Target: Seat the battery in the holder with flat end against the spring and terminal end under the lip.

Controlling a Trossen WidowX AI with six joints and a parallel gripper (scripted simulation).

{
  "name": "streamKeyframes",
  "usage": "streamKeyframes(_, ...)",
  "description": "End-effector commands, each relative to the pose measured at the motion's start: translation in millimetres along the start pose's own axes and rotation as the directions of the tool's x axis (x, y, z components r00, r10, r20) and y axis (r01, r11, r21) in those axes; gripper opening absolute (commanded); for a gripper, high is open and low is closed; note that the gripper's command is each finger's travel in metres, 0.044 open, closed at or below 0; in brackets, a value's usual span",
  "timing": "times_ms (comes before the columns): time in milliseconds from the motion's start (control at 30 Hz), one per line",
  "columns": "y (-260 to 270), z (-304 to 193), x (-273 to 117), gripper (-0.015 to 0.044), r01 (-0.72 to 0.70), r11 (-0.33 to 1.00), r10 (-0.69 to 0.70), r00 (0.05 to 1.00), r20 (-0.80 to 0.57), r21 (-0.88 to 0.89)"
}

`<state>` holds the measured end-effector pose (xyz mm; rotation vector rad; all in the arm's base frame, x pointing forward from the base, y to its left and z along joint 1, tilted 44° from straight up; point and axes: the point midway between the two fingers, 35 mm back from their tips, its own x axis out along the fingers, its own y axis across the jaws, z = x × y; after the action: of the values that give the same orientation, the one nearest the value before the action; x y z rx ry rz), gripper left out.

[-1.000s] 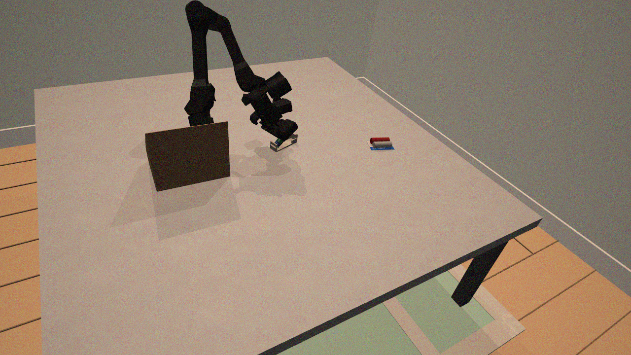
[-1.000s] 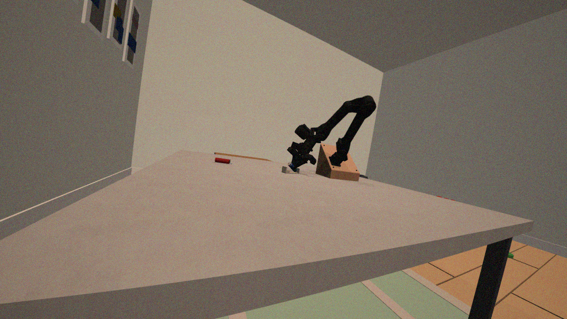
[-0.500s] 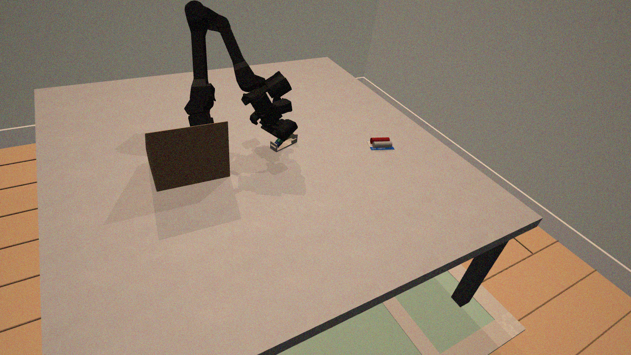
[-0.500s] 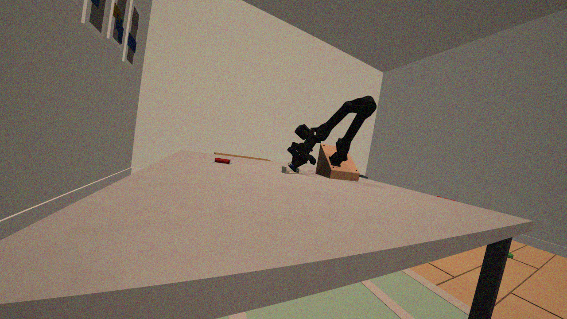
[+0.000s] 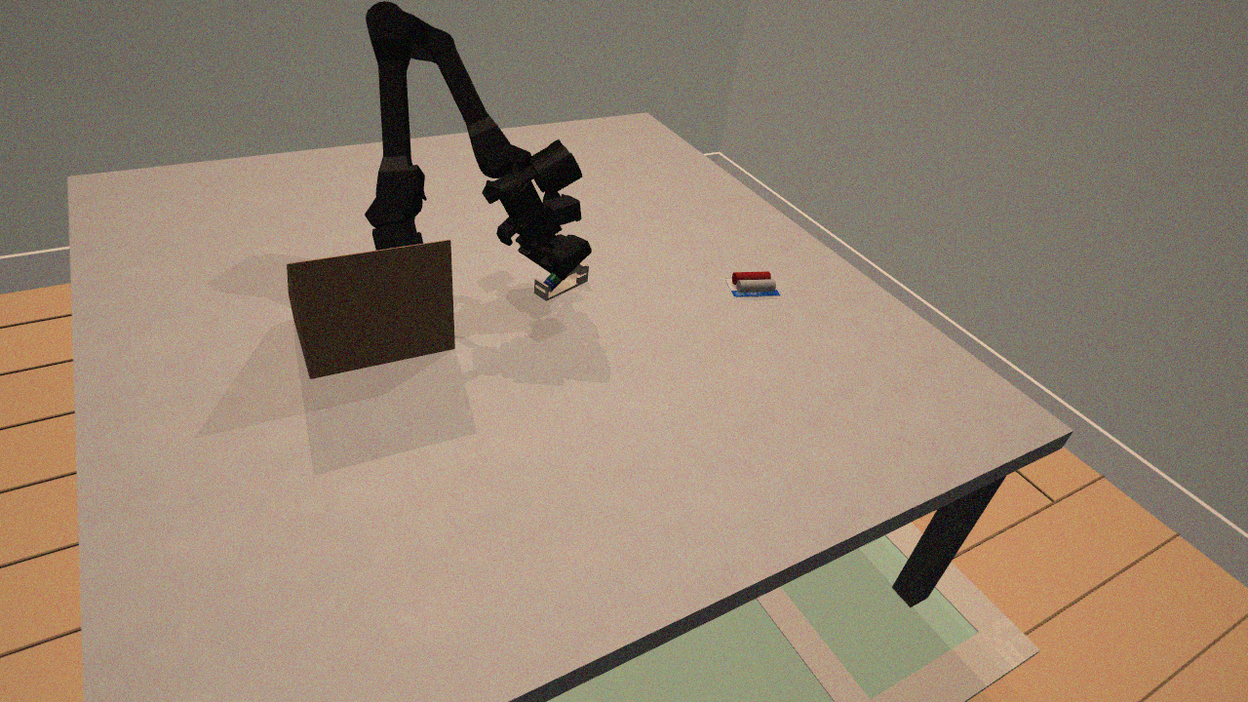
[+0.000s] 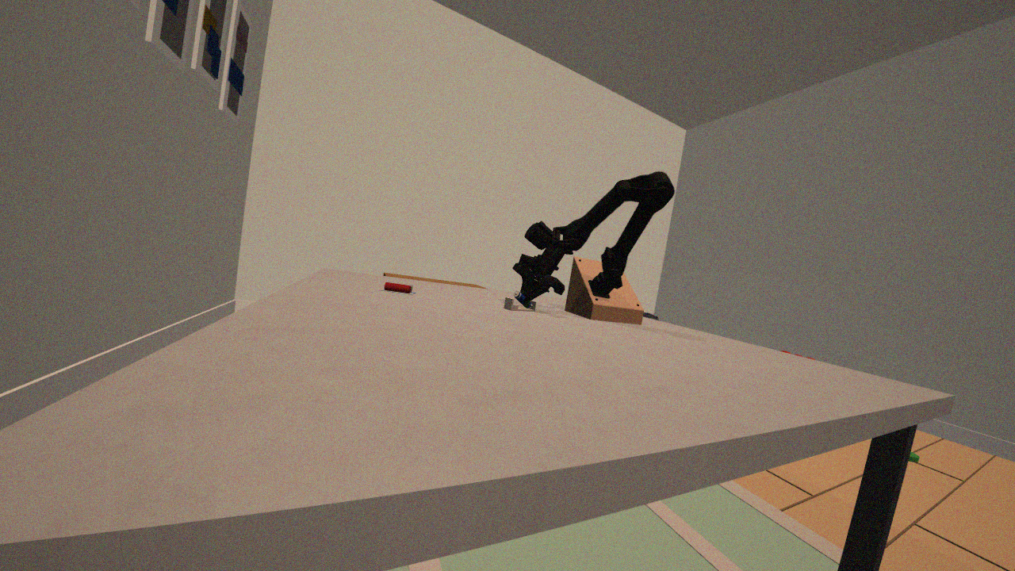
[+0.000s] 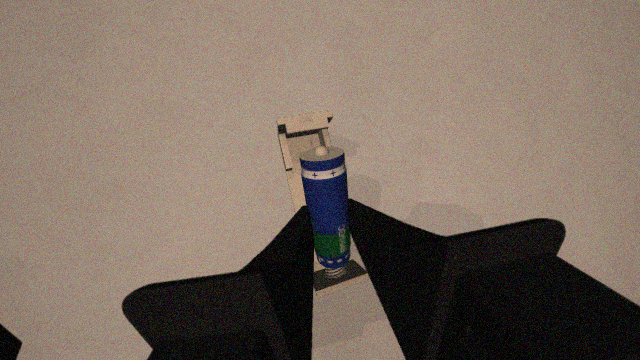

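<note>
The blue battery (image 7: 326,205) (image 5: 551,280) with a green band is tilted in the wrist view, its terminal end raised toward the camera. Its flat end is down at the spring (image 7: 335,272). The light holder (image 7: 296,192) (image 5: 565,287) (image 6: 508,304) stands on the table. Its lip (image 7: 305,122) is at the far end, beyond the raised terminal, which is not under it. My gripper (image 7: 327,209) is shut on the battery, one finger on each side. The fingers hide parts of the holder's side walls. Whether the flat end presses on the spring is hard to tell.
A red cylinder (image 5: 751,276) (image 6: 398,287) and a grey cylinder (image 5: 756,285) lie on a blue-edged card to the right in the top view. A brown wedge-shaped block (image 5: 373,309) (image 6: 615,312) stands at the arm's base. A wooden strip (image 6: 433,279) shows beyond the table's far side.
</note>
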<state>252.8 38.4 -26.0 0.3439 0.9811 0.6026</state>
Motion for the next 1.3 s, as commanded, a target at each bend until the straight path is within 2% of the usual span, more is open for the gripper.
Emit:
streamKeyframes(0,-2.7,-4.6,3.0,0.0071,0.011,1.0,-0.01,0.999,-0.042,0.005)
streamKeyframes(1267,-2.6,2.6,13.4,0.0071,0.012,0.999,-0.022,0.962,-0.273,-0.038)
